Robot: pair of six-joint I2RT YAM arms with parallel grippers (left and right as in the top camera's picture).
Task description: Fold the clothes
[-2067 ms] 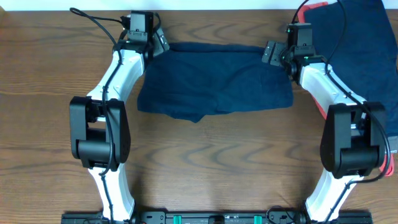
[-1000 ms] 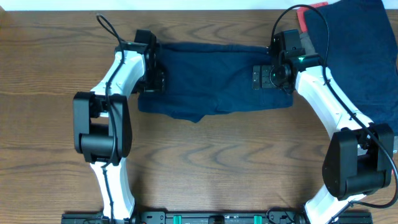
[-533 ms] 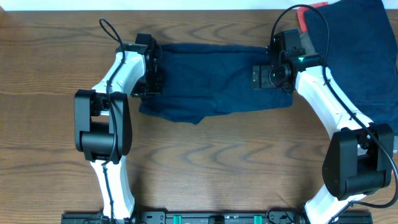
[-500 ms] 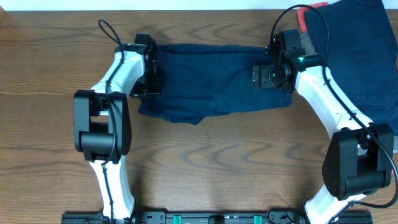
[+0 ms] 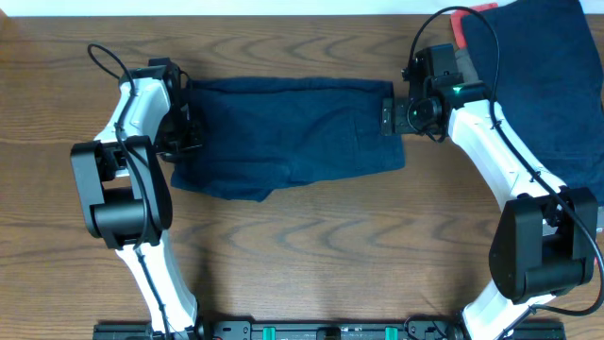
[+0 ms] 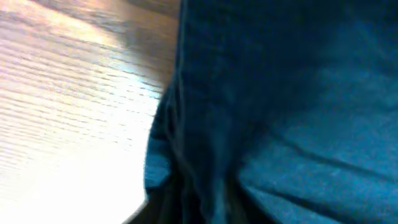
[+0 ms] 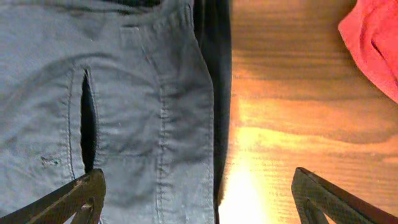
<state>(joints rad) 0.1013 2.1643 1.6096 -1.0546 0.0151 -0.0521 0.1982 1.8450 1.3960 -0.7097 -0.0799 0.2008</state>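
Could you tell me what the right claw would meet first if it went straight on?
Most likely the edge of the navy shorts; the open right claw straddles it, so one finger might land on bare table.

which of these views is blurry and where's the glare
Left wrist view: smeared and soft, the dark navy fabric shorts show no clear stitching, and the brown wooden table washes out pale. Right wrist view: sharp seams, a bright warm glare patch on the wood. Overhead view: even, crisp.

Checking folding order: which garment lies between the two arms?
The dark navy fabric shorts, spread flat; the other navy cloth and the coral-red cloth lie stacked flat at the far right.
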